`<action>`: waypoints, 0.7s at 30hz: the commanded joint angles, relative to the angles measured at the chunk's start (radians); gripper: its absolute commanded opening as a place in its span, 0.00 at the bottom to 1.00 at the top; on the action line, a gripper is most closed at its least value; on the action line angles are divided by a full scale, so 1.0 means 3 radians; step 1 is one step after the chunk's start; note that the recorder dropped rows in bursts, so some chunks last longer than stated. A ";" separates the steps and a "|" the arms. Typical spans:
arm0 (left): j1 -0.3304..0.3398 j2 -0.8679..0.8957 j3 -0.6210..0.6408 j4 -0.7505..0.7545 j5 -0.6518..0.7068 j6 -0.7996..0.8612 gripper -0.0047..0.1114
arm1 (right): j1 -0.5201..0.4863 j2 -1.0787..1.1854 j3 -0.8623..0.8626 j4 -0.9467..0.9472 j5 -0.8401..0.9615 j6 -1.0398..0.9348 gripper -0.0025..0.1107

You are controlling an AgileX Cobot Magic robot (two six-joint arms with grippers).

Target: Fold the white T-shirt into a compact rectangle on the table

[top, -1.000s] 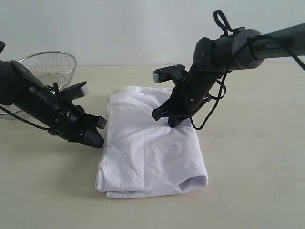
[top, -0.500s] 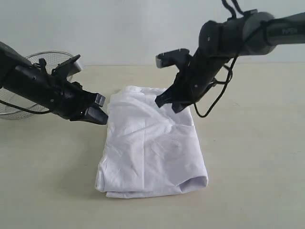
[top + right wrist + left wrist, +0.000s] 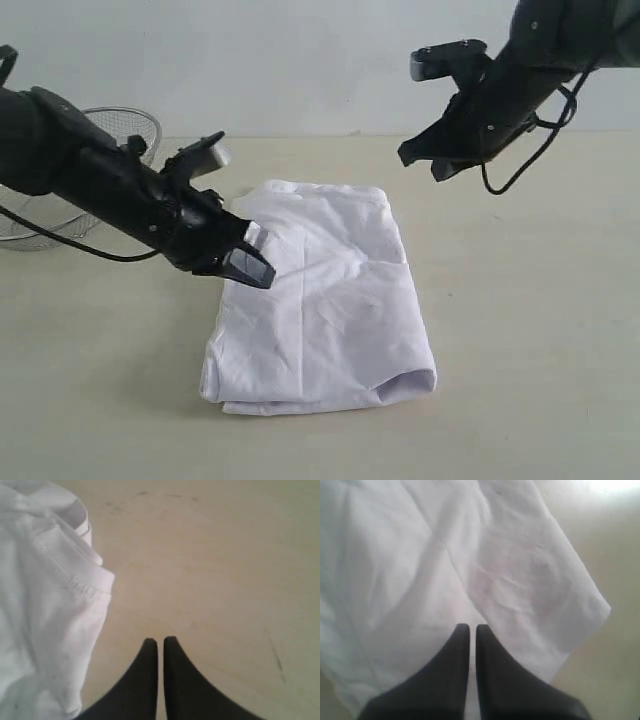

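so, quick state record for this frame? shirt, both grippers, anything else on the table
shirt: white T-shirt folded into a rough rectangle, lying on the table
left: left gripper shut, holding nothing, tips over the shirt's left edge; contact unclear
right: right gripper shut, holding nothing, raised over bare table beside the shirt's far right corner
other: wire-mesh basket at far left, behind the left arm
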 commanded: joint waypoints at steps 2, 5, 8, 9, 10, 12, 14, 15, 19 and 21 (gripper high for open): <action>-0.0237 -0.0036 0.0088 -0.0006 -0.0280 -0.0145 0.08 | -0.0273 0.0272 0.0015 0.1351 0.0115 -0.1191 0.02; -0.0326 -0.0036 0.0237 -0.0012 -0.0365 -0.0148 0.08 | -0.0381 0.0455 0.0015 0.1780 0.0227 -0.1415 0.02; -0.0417 -0.0036 0.0405 -0.0012 -0.0572 -0.0148 0.08 | -0.0399 0.0566 0.0015 0.1923 0.0324 -0.1494 0.02; -0.0442 -0.0036 0.0460 -0.0012 -0.0611 -0.0148 0.08 | -0.0399 0.0581 0.0015 0.1947 0.0344 -0.1494 0.04; -0.0453 -0.0036 0.0489 -0.0021 -0.0610 -0.0148 0.08 | -0.0399 0.0599 0.0015 0.1994 0.0390 -0.1494 0.06; -0.0480 -0.0036 0.0568 -0.0072 -0.0610 -0.0148 0.08 | -0.0399 0.0599 0.0015 0.2071 0.0444 -0.1488 0.17; -0.0496 -0.0036 0.0625 -0.0078 -0.0637 -0.0148 0.08 | -0.0399 0.0599 0.0015 0.2113 0.0468 -0.1488 0.34; -0.0499 -0.0036 0.0658 -0.0078 -0.0652 -0.0148 0.08 | -0.0399 0.0599 0.0015 0.2148 0.0475 -0.1488 0.44; -0.0499 -0.0036 0.0703 -0.0078 -0.0661 -0.0148 0.08 | -0.0377 0.0599 0.0015 0.2163 0.0497 -0.1479 0.68; -0.0499 -0.0036 0.0703 -0.0094 -0.0661 -0.0148 0.08 | -0.0333 0.0599 0.0015 0.2163 0.0480 -0.1479 0.65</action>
